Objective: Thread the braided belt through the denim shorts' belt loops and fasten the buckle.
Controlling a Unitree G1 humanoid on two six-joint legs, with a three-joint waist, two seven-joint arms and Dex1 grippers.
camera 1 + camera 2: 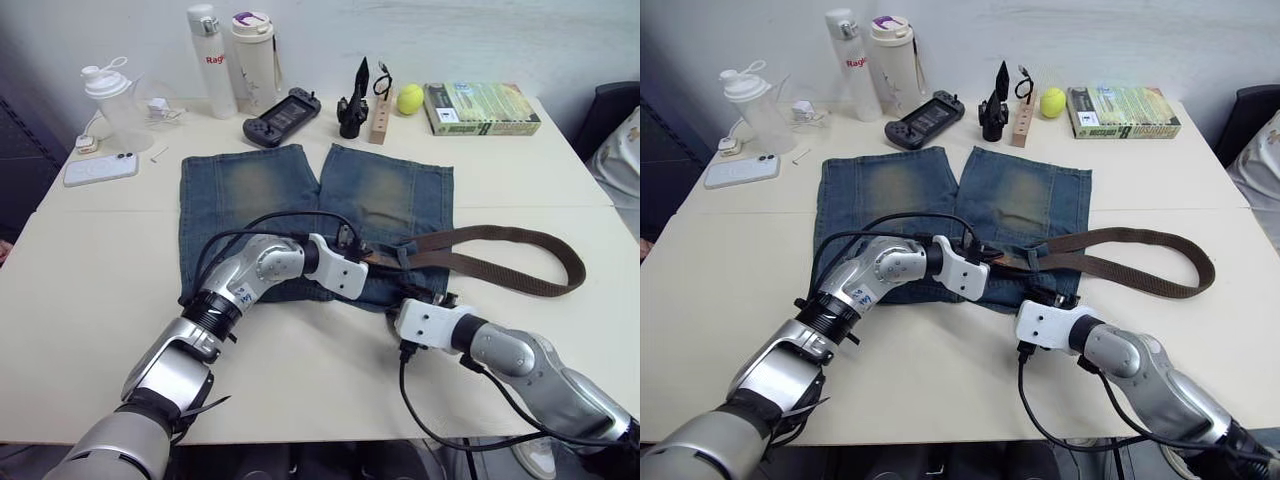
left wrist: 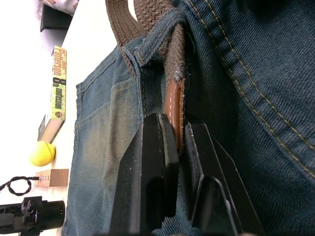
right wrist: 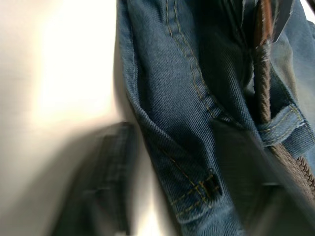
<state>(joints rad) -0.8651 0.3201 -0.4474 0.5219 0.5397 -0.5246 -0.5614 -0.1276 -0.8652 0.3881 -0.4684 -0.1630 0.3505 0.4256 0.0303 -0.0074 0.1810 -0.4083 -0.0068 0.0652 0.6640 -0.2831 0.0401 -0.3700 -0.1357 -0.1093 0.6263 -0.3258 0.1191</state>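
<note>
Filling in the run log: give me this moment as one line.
left gripper: shut on braided belt leather tip, just past a belt loop | right gripper: at denim shorts waistband, grip unclear | buckle: unfastened

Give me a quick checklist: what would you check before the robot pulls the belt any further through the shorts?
1. Left hand clamped on the braided belt by its leather tip: ok.
2. Belt through a belt loop: ok.
3. Rest of belt free on the table, not snagged: ok.
4. Right hand holding the denim shorts at the waistband: cannot tell.
5. Buckle ready: cannot tell.
</note>
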